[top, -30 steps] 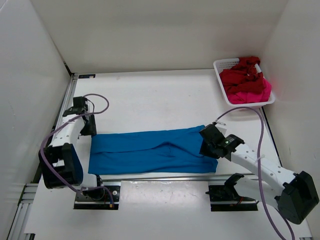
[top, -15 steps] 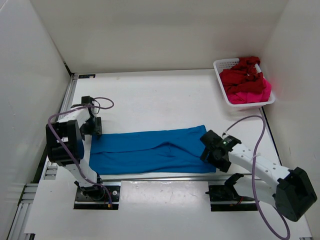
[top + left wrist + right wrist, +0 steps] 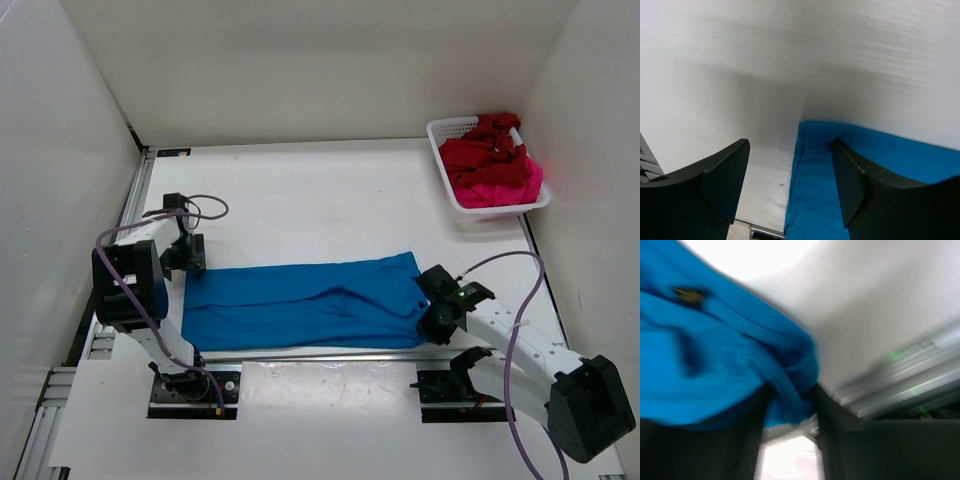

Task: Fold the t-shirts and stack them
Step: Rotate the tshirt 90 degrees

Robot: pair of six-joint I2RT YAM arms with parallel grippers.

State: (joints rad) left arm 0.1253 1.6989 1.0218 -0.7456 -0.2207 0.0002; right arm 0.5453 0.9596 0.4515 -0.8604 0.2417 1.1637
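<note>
The blue t-shirt [image 3: 300,300] lies on the white table as a long band folded lengthwise. My left gripper [image 3: 190,258] is at its far-left corner. In the left wrist view the left gripper [image 3: 790,185] stands open astride the blue t-shirt's [image 3: 880,150] edge, one finger resting on the cloth. My right gripper [image 3: 430,315] is at the shirt's near-right corner. In the blurred right wrist view the right gripper [image 3: 790,425] is closed on a fold of the blue t-shirt [image 3: 700,340]. The dark red t-shirt [image 3: 480,155] and the pink t-shirt [image 3: 500,188] lie crumpled in the basket.
The white mesh basket [image 3: 445,130] stands at the back right corner. A metal rail [image 3: 320,355] runs along the table's near edge just in front of the blue shirt. White walls close in the left, back and right sides.
My right gripper slid from the shirt's right far edge to its near-right corner, opened, then closed on the cloth. My left arm lowered; its gripper settled on the far-left corner and widened slightly.
</note>
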